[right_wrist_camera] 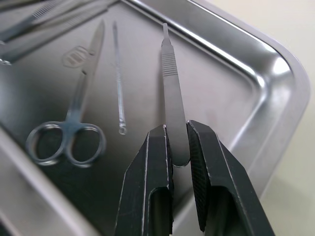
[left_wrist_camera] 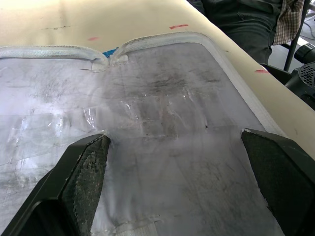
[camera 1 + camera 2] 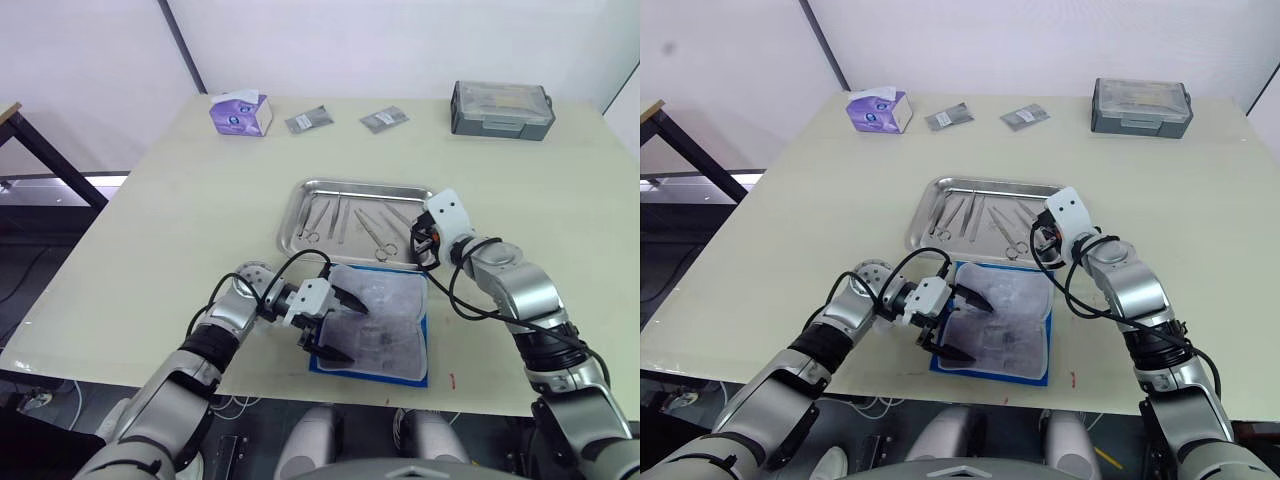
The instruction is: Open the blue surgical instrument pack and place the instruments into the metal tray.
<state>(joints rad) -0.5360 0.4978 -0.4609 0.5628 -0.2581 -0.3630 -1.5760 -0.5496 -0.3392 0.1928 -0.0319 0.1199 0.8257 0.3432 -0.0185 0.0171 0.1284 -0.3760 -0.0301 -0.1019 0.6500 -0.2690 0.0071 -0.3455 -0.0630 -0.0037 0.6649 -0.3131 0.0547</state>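
Here the right gripper (image 1: 177,142) pinches a flat scalpel handle (image 1: 172,88) over the metal tray (image 3: 300,195), while the left gripper (image 3: 340,325) spreads its jaws wide, empty, over the opened blue surgical instrument pack (image 3: 385,325).

Cream table (image 3: 180,210): metal tray (image 3: 300,205) centre, open blue pack (image 3: 420,350) just beside its near edge; far side has purple tissue box (image 3: 241,113), 2 foil packets (image 3: 308,121), grey lidded box (image 3: 501,108).

Place: we take this for a lab or test room set up for surgical practice.
Signs: we see a bare cream table (image 3: 150,230), plain white walls (image 3: 400,40), a steel tray (image 3: 300,215) of instruments (image 3: 325,218).
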